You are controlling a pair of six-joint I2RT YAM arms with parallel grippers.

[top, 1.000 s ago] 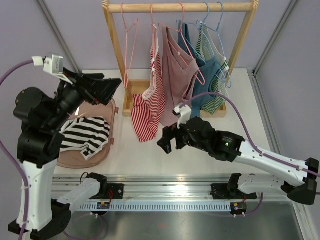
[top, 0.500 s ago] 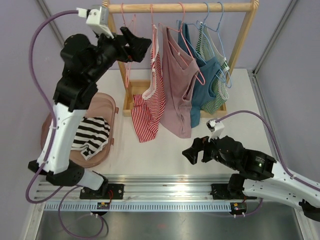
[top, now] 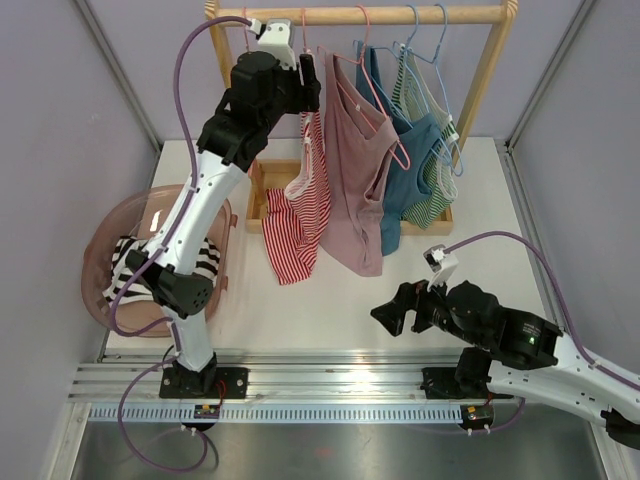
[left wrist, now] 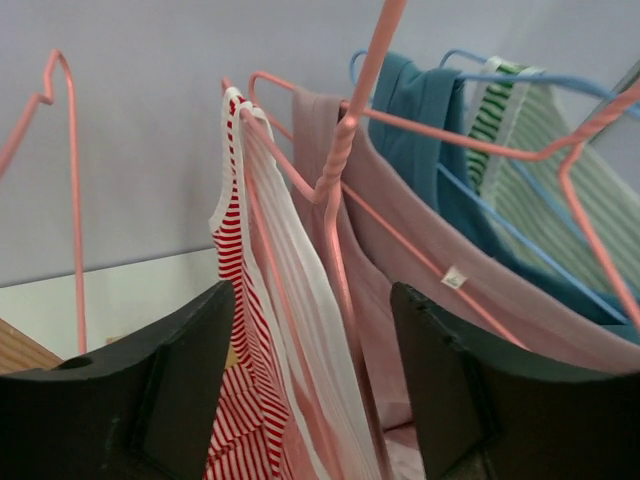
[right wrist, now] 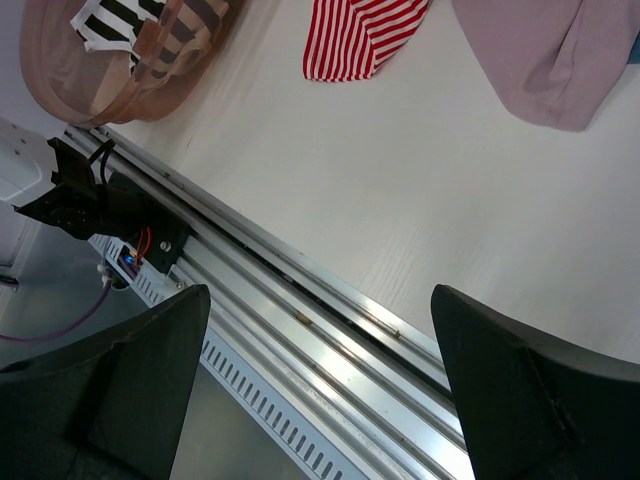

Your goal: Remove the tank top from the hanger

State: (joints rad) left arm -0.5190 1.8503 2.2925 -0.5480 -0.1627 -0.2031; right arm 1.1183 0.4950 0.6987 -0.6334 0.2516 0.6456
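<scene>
Though up at the wooden rail (top: 480,14), grips nothing with the left gripper (left wrist: 312,300): fingers spread wide, aimed at the twisted neck of a pink wire hanger (left wrist: 338,165) and the red-and-white striped tank top (left wrist: 232,240) just in front. Likely means that top as the one to free, being nearest; cannot say for certain. Hangs by thin straps, hem reaching down toward the rack's wooden base (top: 256,210), right beside the mauve tank top (top: 355,170) and seemingly touching it.

Judged light, limp and stretchy: will sag and fold once off the wire, not slip or break. Best to pinch a shoulder strap close to where it crosses the wire and draw it outward over the end, then the other strap. Expect the hanger to swing or ride along the rail if tugged. Beware catching the mauve neighbour in the same pinch.

Down low near the front edge of the table (top: 300,300), shows the right gripper (top: 388,316) parted too, with nothing between its fingers.

Over at the left, finds a translucent pink basket (top: 92,265) holding a black-and-white striped garment (top: 128,262); nothing else made out inside.
</scene>
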